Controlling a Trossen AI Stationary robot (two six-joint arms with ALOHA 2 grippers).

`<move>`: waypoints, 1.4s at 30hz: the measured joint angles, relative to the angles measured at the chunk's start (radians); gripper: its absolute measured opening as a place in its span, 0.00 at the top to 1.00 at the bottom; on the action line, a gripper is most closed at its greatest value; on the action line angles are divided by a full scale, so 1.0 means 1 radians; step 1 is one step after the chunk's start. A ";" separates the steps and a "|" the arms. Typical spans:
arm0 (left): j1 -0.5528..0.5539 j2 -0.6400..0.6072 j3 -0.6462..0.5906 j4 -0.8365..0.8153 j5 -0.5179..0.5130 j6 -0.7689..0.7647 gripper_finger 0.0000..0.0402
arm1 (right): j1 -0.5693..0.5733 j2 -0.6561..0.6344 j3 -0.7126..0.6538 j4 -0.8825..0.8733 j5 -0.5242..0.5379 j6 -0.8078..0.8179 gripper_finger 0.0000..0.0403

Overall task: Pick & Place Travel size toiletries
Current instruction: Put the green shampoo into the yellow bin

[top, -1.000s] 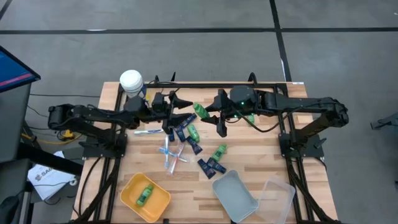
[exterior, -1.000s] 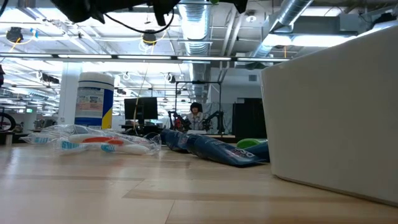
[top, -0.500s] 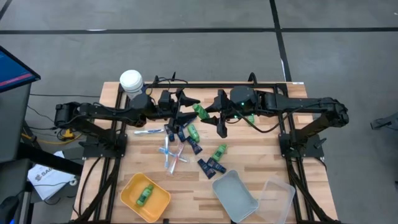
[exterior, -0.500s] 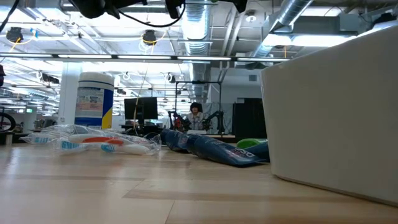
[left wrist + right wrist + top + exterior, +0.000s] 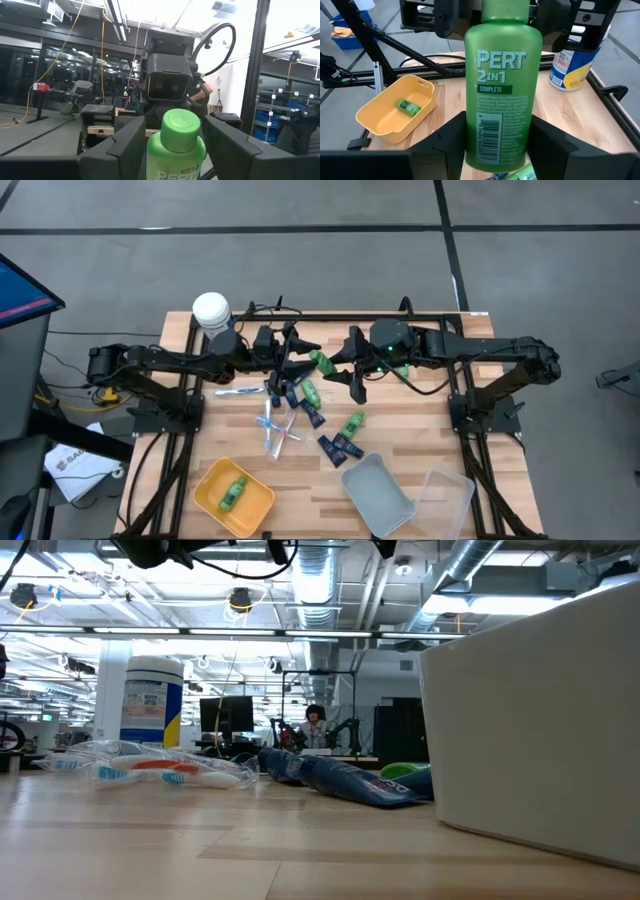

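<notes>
Green is the colour of the shampoo bottle (image 5: 320, 360) held in the air between both arms, above the far side of the scattered toiletries (image 5: 305, 415). The right gripper (image 5: 496, 145) is clamped on its base, while the left gripper (image 5: 172, 137) brackets its cap, and contact there cannot be told. Only one green bottle (image 5: 232, 493) lies in the yellow tray (image 5: 210, 480), near the pile; the pile remains unsorted and the grey bin (image 5: 377, 495) beside it looks empty. The surface is a pale wooden table (image 5: 420, 420), in an open industrial room with ceiling ducts and a distant seated person (image 5: 314, 725).
</notes>
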 joint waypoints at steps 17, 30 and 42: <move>0.000 0.000 0.000 0.005 0.026 0.002 0.79 | 0.000 0.000 -0.001 -0.001 -0.002 0.001 0.58; 0.000 -0.007 0.000 -0.019 0.048 -0.005 0.77 | -0.001 -0.006 -0.001 -0.004 -0.015 -0.004 0.49; -0.022 -0.208 -0.001 -0.539 0.131 -0.010 0.78 | 0.007 -0.109 0.001 -0.210 -0.055 0.009 0.36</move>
